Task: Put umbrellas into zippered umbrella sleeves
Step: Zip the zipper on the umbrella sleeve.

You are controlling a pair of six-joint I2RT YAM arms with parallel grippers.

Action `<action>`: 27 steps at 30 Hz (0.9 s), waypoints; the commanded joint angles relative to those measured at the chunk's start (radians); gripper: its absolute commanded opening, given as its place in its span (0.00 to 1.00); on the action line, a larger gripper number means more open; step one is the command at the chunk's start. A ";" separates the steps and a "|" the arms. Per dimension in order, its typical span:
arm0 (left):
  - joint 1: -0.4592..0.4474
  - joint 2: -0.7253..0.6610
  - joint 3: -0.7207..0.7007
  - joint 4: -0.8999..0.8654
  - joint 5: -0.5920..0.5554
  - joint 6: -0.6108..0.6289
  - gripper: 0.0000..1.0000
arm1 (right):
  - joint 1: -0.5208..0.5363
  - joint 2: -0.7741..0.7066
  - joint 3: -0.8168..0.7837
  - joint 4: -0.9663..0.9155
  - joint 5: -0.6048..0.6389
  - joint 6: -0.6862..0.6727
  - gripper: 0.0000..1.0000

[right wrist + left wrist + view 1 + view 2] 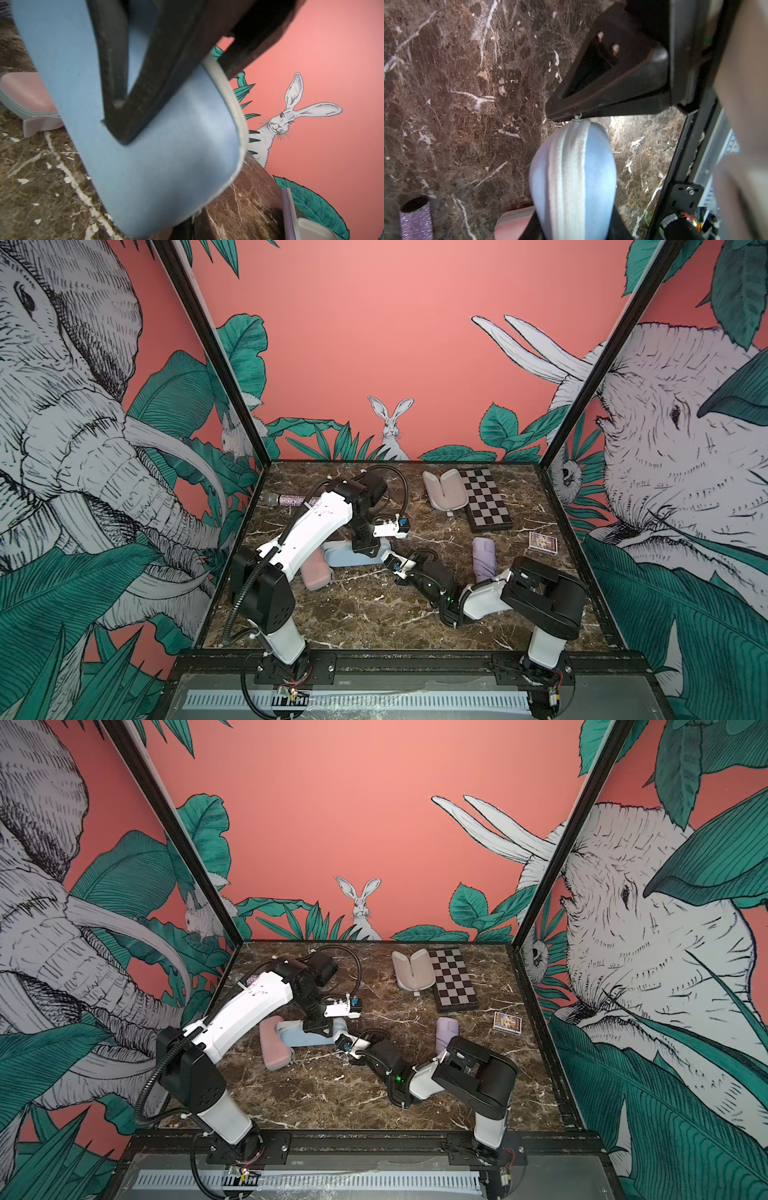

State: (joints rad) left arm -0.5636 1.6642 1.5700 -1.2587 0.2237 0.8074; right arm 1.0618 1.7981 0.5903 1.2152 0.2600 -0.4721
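The blue zippered sleeve (343,556) (297,1039) is held closed in the air above the table's left middle, its edge with the zip seam up. My left gripper (365,549) (575,228) comes down from above and is shut on its middle, one finger on each side. My right gripper (388,559) (566,116) is shut at the sleeve's right end, pinching the small zip pull (577,118) (192,216). A lilac umbrella (484,556) (446,1031) lies to the right, behind the right arm. An open sleeve (444,489), pale inside, sits at the back.
A closed pink sleeve (316,574) (274,1048) lies below the blue one's left end. A glittery microphone (286,499) rests at the back left, a checkered board (486,499) at the back right, and a small card box (542,541) at the right.
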 commanded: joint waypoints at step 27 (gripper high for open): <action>0.170 -0.074 -0.128 0.311 0.407 -0.302 0.00 | -0.127 -0.081 -0.022 -0.299 -0.192 0.159 0.00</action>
State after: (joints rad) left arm -0.4191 1.6676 1.4384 -1.0260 0.5869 0.5140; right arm 0.9493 1.7206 0.5819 1.0126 0.1379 -0.3267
